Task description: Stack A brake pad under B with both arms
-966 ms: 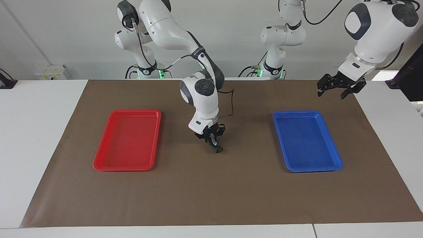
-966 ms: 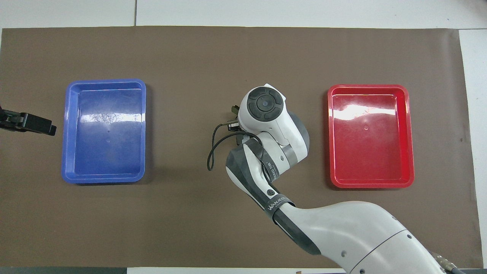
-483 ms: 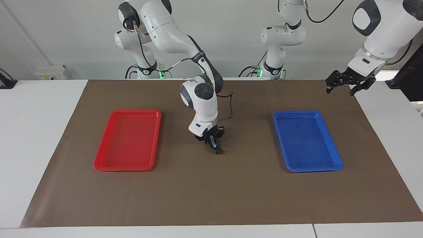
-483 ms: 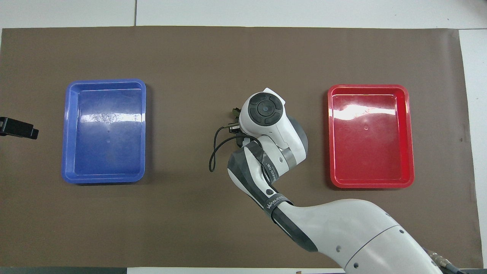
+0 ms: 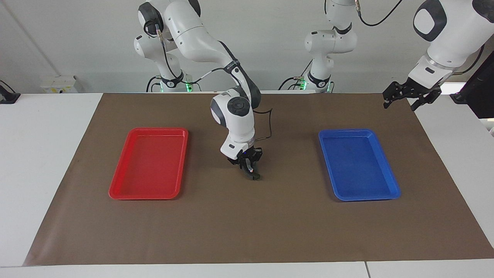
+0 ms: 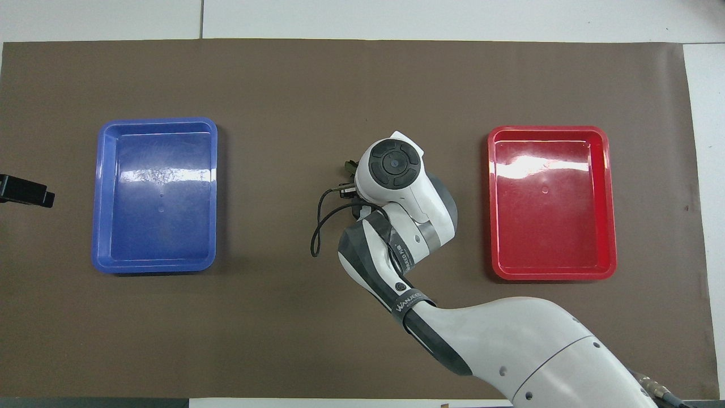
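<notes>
Apparently, a small dark piece [image 5: 253, 177] is being pinched by the right gripper [image 5: 251, 172], whose fingertips are being held clenched low over the middle of the brown mat [image 5: 247, 231], between the red tray [image 5: 115, 191] and the blue tray [image 5: 386, 197]. The piece is being hidden mostly by the fingers, so whether it is the short pad or the longer curved one cannot be told. Both trays are being left bare. The left gripper [image 5: 399, 105] is being kept released, raised over the mat's edge at the left arm's end, waiting.

Trouble is being risked on two counts. So thin a piece, being gripped by an edge, could be tilted or dropped askew. With the piece being screened by the wrist, the order could also be got wrong.
</notes>
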Controlling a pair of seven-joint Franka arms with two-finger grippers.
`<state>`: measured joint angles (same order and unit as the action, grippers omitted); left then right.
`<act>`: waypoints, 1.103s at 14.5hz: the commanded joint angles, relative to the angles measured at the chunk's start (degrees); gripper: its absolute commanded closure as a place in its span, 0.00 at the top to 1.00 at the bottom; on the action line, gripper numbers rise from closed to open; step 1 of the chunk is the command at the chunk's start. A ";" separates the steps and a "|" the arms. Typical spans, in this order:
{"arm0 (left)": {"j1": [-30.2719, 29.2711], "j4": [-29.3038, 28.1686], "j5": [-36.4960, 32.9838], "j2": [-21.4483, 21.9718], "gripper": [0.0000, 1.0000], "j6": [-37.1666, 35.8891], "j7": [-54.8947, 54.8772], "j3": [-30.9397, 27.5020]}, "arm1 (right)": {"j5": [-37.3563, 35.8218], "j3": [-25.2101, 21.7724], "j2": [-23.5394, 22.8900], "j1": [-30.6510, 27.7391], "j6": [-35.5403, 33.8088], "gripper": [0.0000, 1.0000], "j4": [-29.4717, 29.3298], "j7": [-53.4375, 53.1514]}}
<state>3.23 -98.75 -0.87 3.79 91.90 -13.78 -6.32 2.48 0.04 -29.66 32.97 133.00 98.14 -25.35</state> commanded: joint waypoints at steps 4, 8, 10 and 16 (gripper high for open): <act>-0.41 -1.53 -0.62 1.31 0.99 1.53 5.08 0.60 | 0.24 -0.13 1.27 0.61 -0.98 1.00 1.09 -0.23; -0.41 -1.18 -0.62 1.22 0.99 1.53 5.00 0.60 | 0.16 -0.22 3.36 0.43 -4.05 1.00 0.91 -0.40; -0.41 -1.18 -0.62 1.22 0.99 1.27 4.91 0.60 | -0.11 -1.00 7.66 -0.53 -6.87 1.00 1.44 -0.66; -0.41 -1.18 -0.62 1.22 0.99 1.27 4.82 0.60 | -5.02 -1.01 18.66 -13.53 -19.69 1.00 1.35 -0.49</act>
<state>3.23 -98.76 -0.87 3.79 92.45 -9.74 -6.27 -1.15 -1.66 -14.19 22.76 115.79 97.73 -25.37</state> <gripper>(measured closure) 0.009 0.000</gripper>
